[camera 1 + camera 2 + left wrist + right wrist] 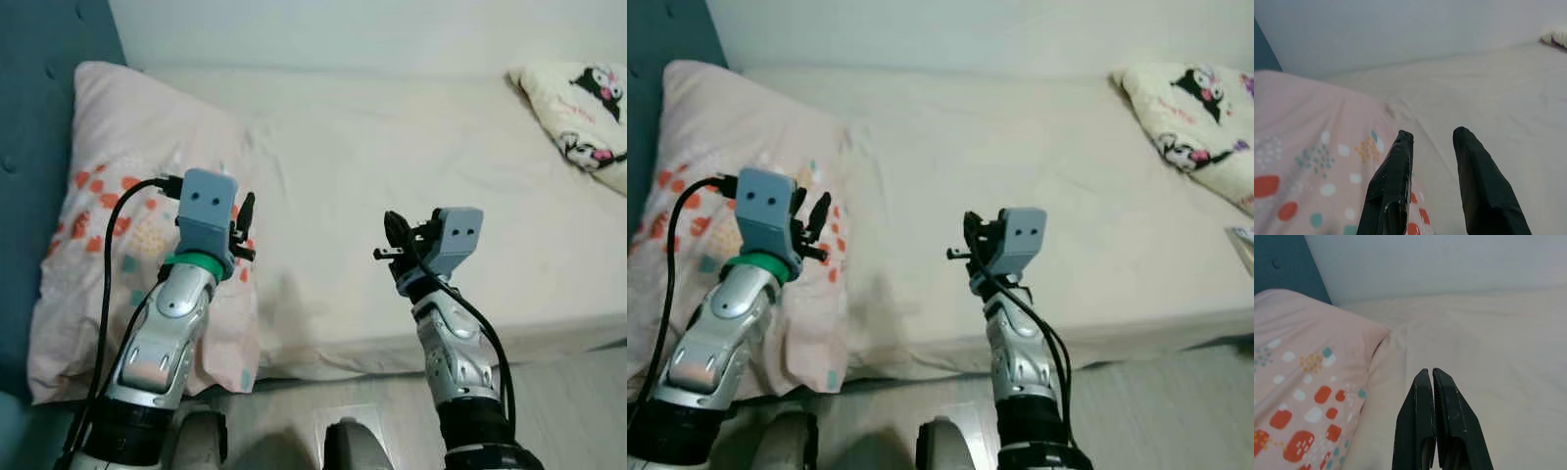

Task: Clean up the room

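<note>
While above one bed (392,176): two pillows, pink pillow (118,176), cartoon pillow (578,108); left gripper (1432,142) fingers parted; right gripper (1429,374) fingers seemingly pressed together.

no readable text, labels, brands, numbers or signs on anything in view

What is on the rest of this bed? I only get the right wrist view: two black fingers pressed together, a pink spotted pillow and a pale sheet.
Observer: At the far right end lies a white cartoon-print pillow with black-and-pink characters.
Operator: Where is the other arm?
Observer: The left gripper hangs over the pink spotted pillow, near its right edge, fingers apart.
Operator: And mine?
Observer: The right gripper is over the cream bed sheet, near the front edge of the bed, shut on nothing.
Operator: Anything behind the pillow?
Observer: A teal padded headboard stands at the left.
</note>
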You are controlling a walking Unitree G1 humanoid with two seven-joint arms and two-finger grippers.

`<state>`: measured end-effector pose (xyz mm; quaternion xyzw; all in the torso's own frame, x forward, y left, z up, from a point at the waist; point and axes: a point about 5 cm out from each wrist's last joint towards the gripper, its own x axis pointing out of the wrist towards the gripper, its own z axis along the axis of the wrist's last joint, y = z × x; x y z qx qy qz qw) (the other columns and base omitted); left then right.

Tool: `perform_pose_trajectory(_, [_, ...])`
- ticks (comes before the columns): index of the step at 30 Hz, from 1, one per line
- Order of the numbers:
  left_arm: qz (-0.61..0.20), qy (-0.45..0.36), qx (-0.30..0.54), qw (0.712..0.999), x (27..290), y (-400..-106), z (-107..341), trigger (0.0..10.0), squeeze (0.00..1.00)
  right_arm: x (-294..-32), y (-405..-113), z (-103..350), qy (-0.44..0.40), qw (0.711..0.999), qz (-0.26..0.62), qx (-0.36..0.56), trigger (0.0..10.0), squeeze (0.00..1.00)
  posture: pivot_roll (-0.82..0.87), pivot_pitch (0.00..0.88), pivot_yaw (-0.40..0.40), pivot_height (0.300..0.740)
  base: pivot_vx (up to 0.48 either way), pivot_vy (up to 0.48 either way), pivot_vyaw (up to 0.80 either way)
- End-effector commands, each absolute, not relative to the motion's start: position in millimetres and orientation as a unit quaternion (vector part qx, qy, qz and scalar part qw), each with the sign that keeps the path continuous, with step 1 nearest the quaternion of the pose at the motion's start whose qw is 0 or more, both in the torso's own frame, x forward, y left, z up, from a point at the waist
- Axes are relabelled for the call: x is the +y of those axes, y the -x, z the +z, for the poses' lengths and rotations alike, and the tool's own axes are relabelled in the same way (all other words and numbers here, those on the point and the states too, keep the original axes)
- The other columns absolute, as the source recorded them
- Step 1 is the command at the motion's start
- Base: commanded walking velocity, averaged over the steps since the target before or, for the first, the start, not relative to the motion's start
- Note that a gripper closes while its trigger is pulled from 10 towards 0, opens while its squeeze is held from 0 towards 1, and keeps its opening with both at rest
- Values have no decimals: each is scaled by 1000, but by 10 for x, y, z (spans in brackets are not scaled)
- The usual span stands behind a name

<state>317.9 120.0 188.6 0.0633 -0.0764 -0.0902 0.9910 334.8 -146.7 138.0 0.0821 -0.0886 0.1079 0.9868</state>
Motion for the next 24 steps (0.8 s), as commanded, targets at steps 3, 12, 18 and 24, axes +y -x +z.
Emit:
perform_pose_trajectory(3, [-111, -65, -57, 990, 1130, -3166, 1770, 10000, 0, -1506, -3333, 1296, -76, 989, 96, -77, 10000, 0, 107, 54, -45, 707, 0, 0, 0])
perform_pose_trajectory(12, [-135, -85, -44, 986, 1096, -3114, 1615, 10000, 0, -1405, -3333, 1233, -45, 991, 105, -65, 10000, 0, 96, 57, -38, 731, 0, 0, 0])
perform_pose_trajectory(18, [-137, -104, -46, 984, 1118, -3074, 1529, 10000, 0, -1348, -3322, 1209, -36, 991, 109, -65, 10000, 0, 93, 56, -36, 731, 0, 0, 0])
perform_pose_trajectory(24, [-130, -125, -34, 983, 1142, -2995, 1320, 10000, 0, -1260, -3311, 1167, -41, 990, 118, -63, 10000, 0, 88, 56, -35, 731, 0, -117, 0])
